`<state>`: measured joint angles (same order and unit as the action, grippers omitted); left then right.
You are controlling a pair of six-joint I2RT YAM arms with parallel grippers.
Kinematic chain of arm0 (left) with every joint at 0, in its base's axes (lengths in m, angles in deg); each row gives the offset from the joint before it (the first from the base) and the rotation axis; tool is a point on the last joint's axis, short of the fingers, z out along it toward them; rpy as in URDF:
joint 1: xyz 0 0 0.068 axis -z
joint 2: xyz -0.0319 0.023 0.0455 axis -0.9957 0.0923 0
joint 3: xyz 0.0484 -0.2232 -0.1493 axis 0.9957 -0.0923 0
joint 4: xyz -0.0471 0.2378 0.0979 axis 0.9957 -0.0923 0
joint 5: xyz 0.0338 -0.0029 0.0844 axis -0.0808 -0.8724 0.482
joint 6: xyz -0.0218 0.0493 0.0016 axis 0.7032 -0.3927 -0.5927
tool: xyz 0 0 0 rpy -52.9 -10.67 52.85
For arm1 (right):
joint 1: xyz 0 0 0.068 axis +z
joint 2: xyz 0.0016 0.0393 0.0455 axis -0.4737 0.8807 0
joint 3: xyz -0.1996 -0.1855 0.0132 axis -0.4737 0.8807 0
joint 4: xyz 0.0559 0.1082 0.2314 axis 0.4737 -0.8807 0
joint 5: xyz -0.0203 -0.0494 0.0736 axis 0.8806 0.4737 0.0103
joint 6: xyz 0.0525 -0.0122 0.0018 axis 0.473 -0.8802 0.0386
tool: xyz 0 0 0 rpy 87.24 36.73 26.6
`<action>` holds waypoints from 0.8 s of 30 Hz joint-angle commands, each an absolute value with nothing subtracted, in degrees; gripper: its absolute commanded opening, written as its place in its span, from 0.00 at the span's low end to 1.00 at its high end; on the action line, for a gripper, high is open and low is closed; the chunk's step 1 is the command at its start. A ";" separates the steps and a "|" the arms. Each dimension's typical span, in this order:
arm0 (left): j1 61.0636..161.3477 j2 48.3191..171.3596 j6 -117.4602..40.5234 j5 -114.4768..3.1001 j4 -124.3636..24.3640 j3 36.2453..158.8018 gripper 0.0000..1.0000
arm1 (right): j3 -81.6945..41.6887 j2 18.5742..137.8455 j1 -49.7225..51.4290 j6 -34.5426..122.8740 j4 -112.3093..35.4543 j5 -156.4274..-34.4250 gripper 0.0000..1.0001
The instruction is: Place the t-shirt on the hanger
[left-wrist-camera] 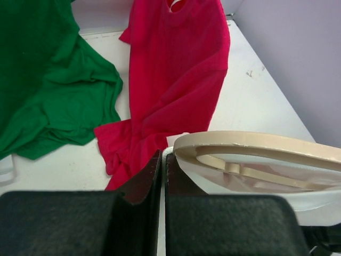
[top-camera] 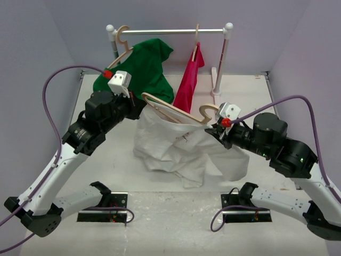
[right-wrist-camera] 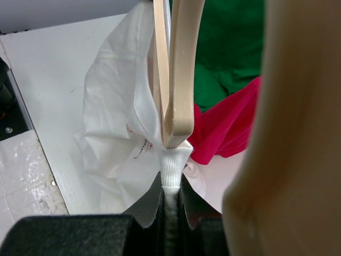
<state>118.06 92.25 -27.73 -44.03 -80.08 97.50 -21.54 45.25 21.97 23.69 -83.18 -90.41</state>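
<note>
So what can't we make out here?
Whether the left jaws pinch cloth: shut in left wrist view, gap too thin to tell; arm covers them in top view.
How far the hanger sits inside the t-shirt: folds hide it, top view.
T-shirt print: too small, right wrist view.
Foot of the left rack post: behind the green shirt, top view.
</note>
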 commanded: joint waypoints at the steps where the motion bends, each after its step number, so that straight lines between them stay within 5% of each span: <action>1: 112.18 92.46 -33.87 -26.43 -76.36 103.39 0.00 | -22.81 44.37 21.65 22.28 -99.97 -84.08 0.00; 11: 103.25 94.60 -35.07 -42.36 -72.99 104.75 0.00 | -23.54 46.91 21.65 21.12 -103.49 -85.10 0.00; 17: 103.26 93.05 -37.14 -74.35 -65.08 102.61 0.00 | -25.75 51.24 21.65 15.44 -99.68 -95.50 0.00; 24: 103.34 92.88 -38.74 -79.91 -71.36 108.48 0.00 | -26.03 53.80 21.71 7.91 -86.79 -114.86 0.00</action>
